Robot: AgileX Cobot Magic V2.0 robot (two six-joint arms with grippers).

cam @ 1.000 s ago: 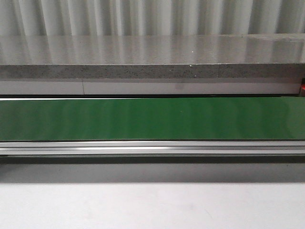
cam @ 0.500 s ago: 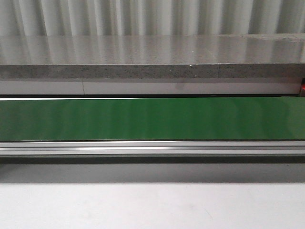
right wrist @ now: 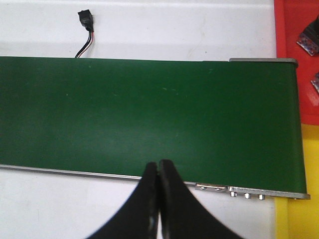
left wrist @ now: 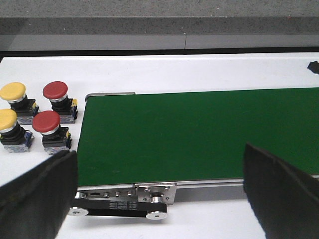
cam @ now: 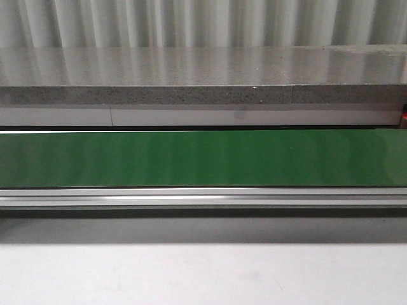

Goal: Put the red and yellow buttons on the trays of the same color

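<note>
Off the left end of the green conveyor belt (left wrist: 199, 134), four mushroom-head push buttons stand on the white table (left wrist: 149, 69) in a tight cluster: two yellow buttons (left wrist: 12, 92) furthest out, one behind the other, and two red buttons (left wrist: 55, 90) just beside them, nearer the belt. The near red button (left wrist: 46, 122) sits close to the belt's end frame. The left gripper (left wrist: 159, 194) hangs above the belt's near rail with its fingers (left wrist: 37, 194) spread wide, holding nothing.

The crowding is the main risk. With the buttons almost touching, wide fingers coming down on one could, I judge, knock a neighbour over or pinch two at once. Their smooth domed caps may slip from a grip taken too high. Any button set on the belt off-centre could ride against the rail.

At the right end, the right gripper (right wrist: 158, 172) has its fingers pressed together, empty, over the belt's near edge. A red tray (right wrist: 294, 30) lies beyond that end, with a yellow tray (right wrist: 299, 219) next to it; something small already rests in the red one, too cropped to identify. A shut gripper cannot take an arriving button, and a mix-up between adjoining trays is possible.

No brand, label or legible writing shows in any view.
</note>
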